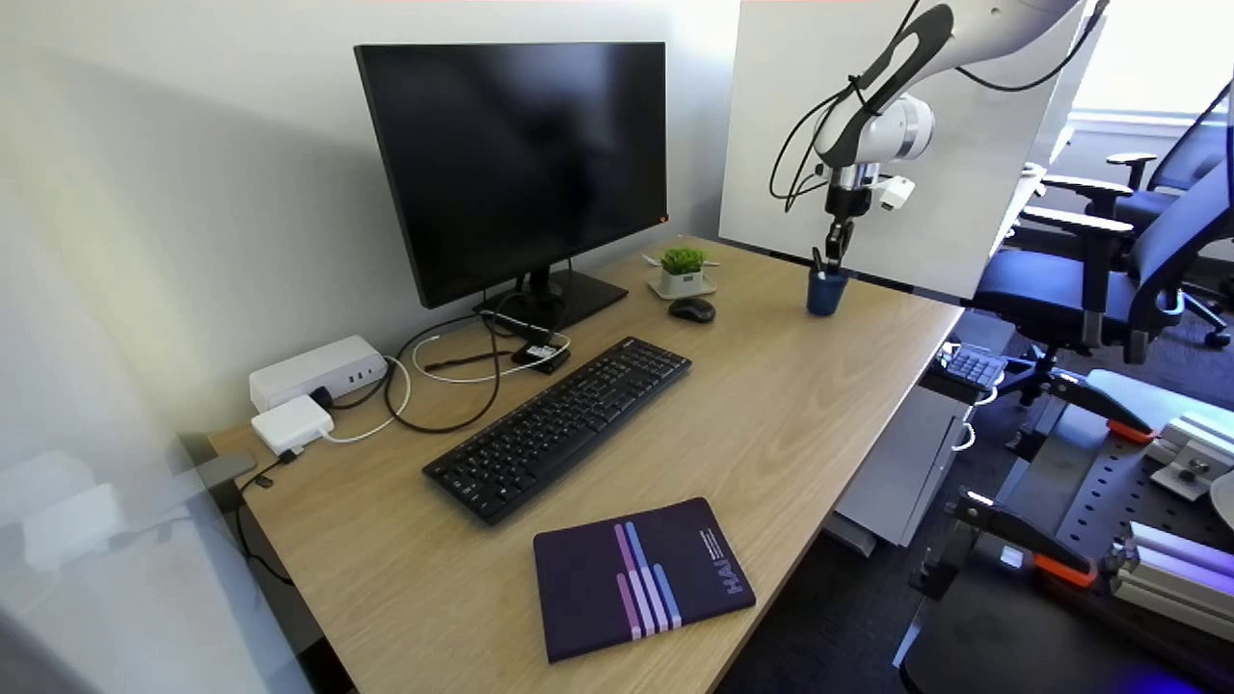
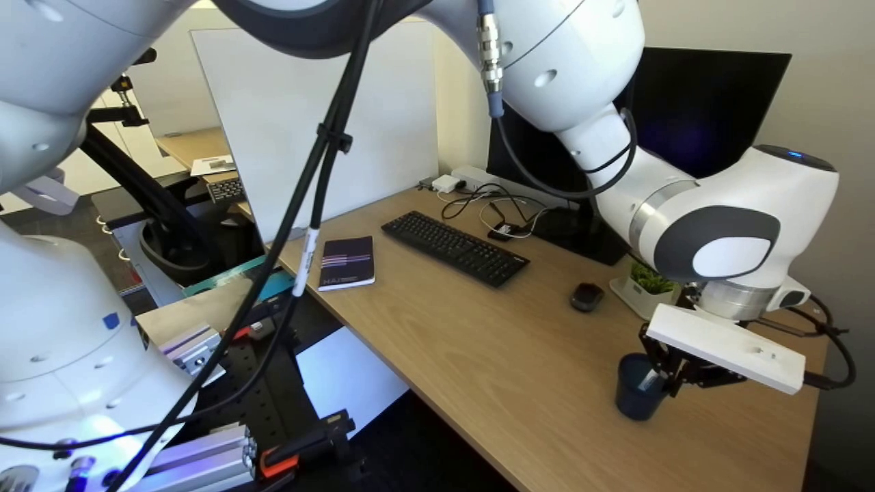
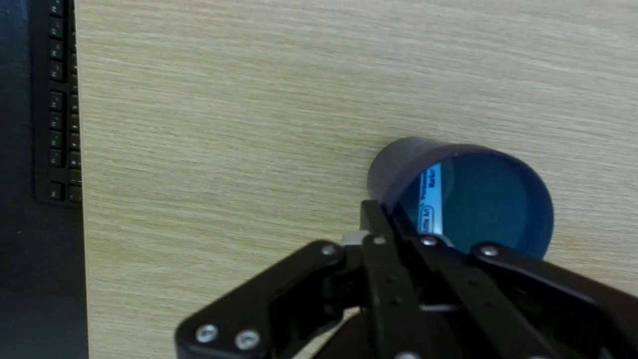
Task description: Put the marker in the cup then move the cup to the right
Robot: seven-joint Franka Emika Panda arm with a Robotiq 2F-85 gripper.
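The dark blue cup (image 1: 825,294) is near the far end of the desk in an exterior view; it also shows in an exterior view (image 2: 633,395) and in the wrist view (image 3: 404,158). The marker (image 3: 431,197) leans inside the cup, its white labelled body visible in the wrist view. Its dark end (image 1: 818,257) sticks up above the rim. My gripper (image 3: 385,208) is closed over the cup's wall, one finger outside and one inside; it also shows in an exterior view (image 1: 837,256). The inner fingertip is partly hidden. The cup's base touches the desk.
A black mouse (image 1: 692,309) and a potted green plant (image 1: 683,272) are beside the monitor (image 1: 521,164). A black keyboard (image 1: 564,424) and a dark notebook (image 1: 644,578) lie further along the desk (image 1: 771,414). A white panel (image 1: 868,173) stands behind the cup's end.
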